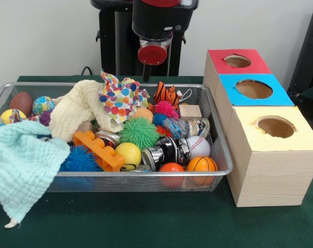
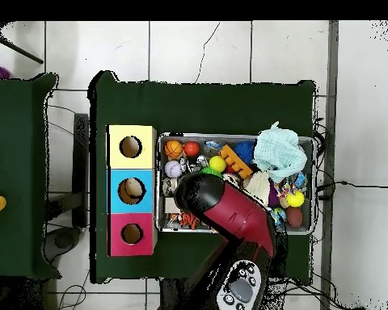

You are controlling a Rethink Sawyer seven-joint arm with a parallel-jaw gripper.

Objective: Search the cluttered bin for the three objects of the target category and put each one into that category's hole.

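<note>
Green worktop (image 1: 146, 222) at the near edge, bare in front of the bin.

Wire mesh bin (image 1: 146, 182) sits left of centre on the worktop, packed with clutter. Along its near rim: a mint green cloth (image 1: 19, 165) draped over the 8 o'clock corner, a blue spiky ball (image 1: 79, 160), an orange toy brick (image 1: 99, 150), a yellow ball (image 1: 128, 154), a small orange ball (image 1: 172, 169) and a mini basketball (image 1: 202, 165) at 4 o'clock. Just behind the basketball, a baseball (image 1: 197, 146).

Mid-bin: a green spiky ball (image 1: 139, 132), a cream cloth (image 1: 76, 111), a pink spiky ball (image 1: 165, 109), a small wooden block (image 1: 190, 111).

Far side: a polka-dot cloth (image 1: 120, 95) at 12 o'clock, a tiger-striped toy (image 1: 165, 94) beside it, a brown ball (image 1: 20, 102) at the 10 o'clock corner.

At 3 o'clock of the bin, three boxes in a row, each with a round hole on top: yellow box (image 1: 272, 150) nearest, blue box (image 1: 254, 90) behind it, red box (image 1: 238, 62) farthest.

My arm (image 2: 229, 214) hangs over the far part of the bin; my claw (image 1: 153, 54) is above the polka-dot cloth, and I cannot tell how its fingers stand
</note>
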